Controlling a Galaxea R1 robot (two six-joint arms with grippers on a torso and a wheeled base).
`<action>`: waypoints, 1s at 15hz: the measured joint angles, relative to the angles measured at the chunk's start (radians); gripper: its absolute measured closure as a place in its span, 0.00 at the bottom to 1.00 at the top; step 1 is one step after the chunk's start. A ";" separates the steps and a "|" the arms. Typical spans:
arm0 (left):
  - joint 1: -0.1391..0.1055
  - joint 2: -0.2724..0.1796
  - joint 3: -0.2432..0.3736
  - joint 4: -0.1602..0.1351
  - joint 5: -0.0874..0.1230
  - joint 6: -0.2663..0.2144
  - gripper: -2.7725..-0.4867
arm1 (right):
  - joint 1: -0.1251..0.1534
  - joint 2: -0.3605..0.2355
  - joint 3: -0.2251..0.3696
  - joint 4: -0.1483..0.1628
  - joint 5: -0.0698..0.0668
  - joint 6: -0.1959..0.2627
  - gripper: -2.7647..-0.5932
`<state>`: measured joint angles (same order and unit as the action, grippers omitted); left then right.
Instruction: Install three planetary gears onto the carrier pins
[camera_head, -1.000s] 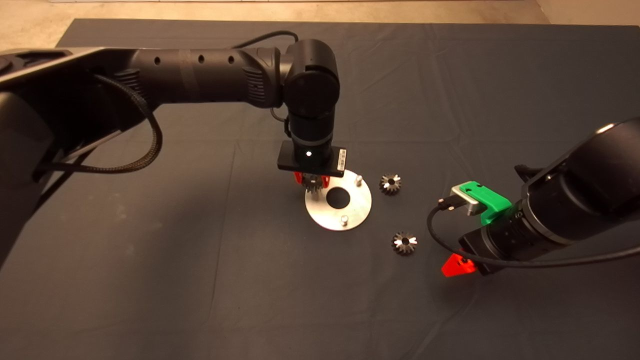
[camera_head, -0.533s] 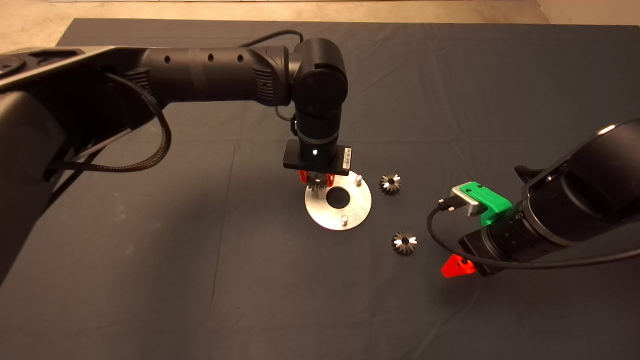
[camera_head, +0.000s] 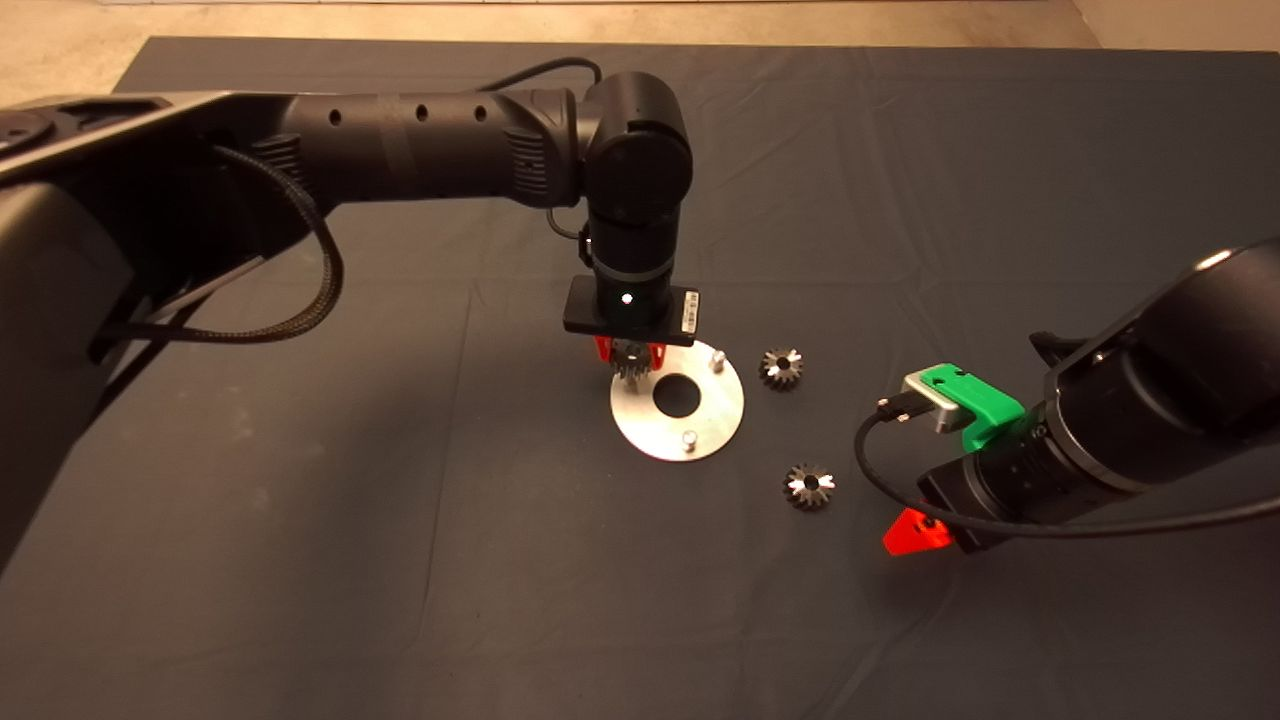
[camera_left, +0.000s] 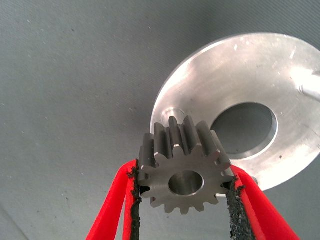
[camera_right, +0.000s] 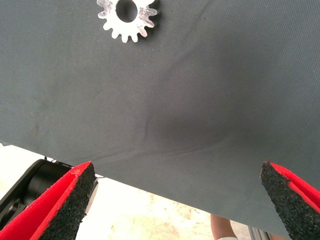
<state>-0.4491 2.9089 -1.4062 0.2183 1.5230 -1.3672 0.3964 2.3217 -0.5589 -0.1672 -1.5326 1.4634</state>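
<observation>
The shiny carrier disc lies mid-mat with a large centre hole. Two carrier pins stand bare; the third is hidden under my left gripper in the head view. My left gripper hangs over the disc's far-left rim, shut on a planetary gear, which is held a little above the disc, next to a pin seen end-on. Two loose gears lie right of the disc. My right gripper is open and empty near the mat's right side, one gear ahead of it.
The dark mat covers the table, with pale floor beyond its far edge. The left arm reaches in across the mat's upper left. The right wrist view looks past the mat's edge to the floor.
My left gripper, with the gear, has shifted slightly right and away, staying over the disc's far-left rim. The right arm and loose gears have not moved.
</observation>
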 joint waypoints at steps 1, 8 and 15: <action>0.000 0.000 -0.002 0.000 0.000 0.000 0.81 | 0.000 0.000 0.000 0.000 0.000 0.000 0.14; 0.000 -0.005 -0.007 -0.001 0.000 0.002 0.81 | 0.000 0.000 0.000 0.000 0.000 0.000 0.14; 0.022 -0.020 -0.012 -0.002 0.000 0.015 0.81 | 0.000 0.000 0.006 0.000 0.001 0.000 0.14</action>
<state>-0.4270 2.8889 -1.4181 0.2164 1.5226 -1.3521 0.3964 2.3213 -0.5526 -0.1674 -1.5317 1.4638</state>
